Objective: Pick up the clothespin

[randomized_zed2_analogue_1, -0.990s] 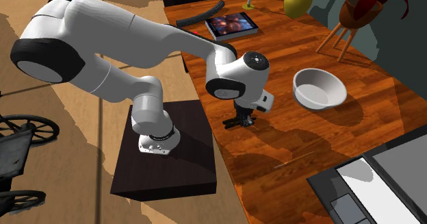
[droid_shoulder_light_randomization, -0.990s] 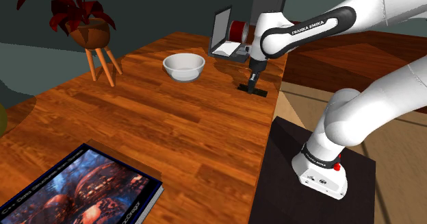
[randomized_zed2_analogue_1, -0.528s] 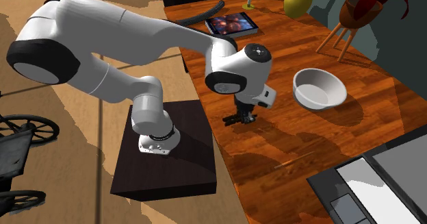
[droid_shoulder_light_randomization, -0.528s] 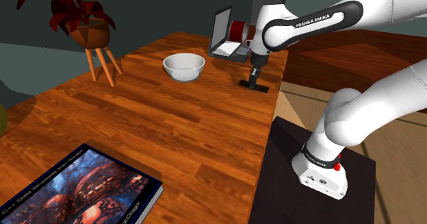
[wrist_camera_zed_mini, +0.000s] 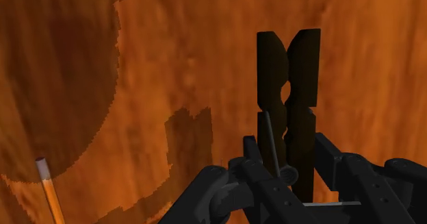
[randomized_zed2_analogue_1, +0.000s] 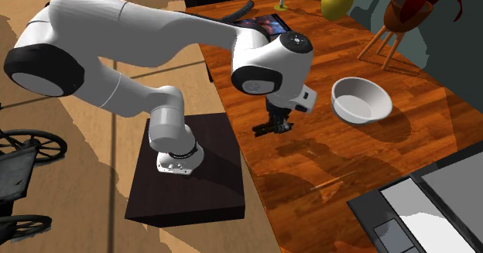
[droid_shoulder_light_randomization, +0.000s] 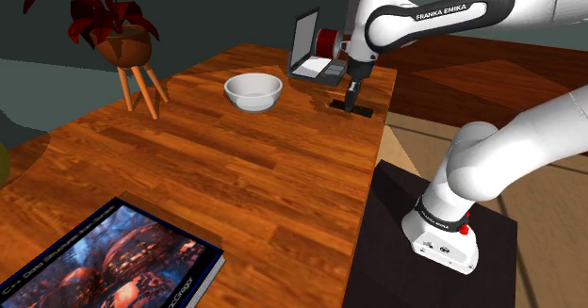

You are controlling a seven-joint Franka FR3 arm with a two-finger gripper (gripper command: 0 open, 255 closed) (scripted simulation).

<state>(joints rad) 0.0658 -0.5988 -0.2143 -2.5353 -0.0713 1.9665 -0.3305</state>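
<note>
A black clothespin [wrist_camera_zed_mini: 288, 96] is clasped at one end between my gripper's [wrist_camera_zed_mini: 287, 169] two black fingers and sticks out beyond them. In the shoulder view the gripper [droid_shoulder_light_randomization: 351, 97] hangs over the wooden table [droid_shoulder_light_randomization: 236, 174] near its right edge, with the clothespin [droid_shoulder_light_randomization: 352, 108] a little above the wood. In the second exterior view the gripper [randomized_zed2_analogue_1: 277, 122] holds the clothespin [randomized_zed2_analogue_1: 268, 128] close to the table edge beside the stand. The clothespin's shadow falls apart from it on the wood.
A white bowl [droid_shoulder_light_randomization: 253, 90] sits to the left of the gripper in the shoulder view. An open laptop [droid_shoulder_light_randomization: 307, 48] and a red cylinder [droid_shoulder_light_randomization: 326, 42] stand behind it. A potted plant [droid_shoulder_light_randomization: 115, 31] and a book [droid_shoulder_light_randomization: 106, 261] lie farther off. The black stand [droid_shoulder_light_randomization: 433, 231] adjoins the table.
The arm has risen and carried the clothespin up off the table. The hand has also shifted slightly toward the laptop.
</note>
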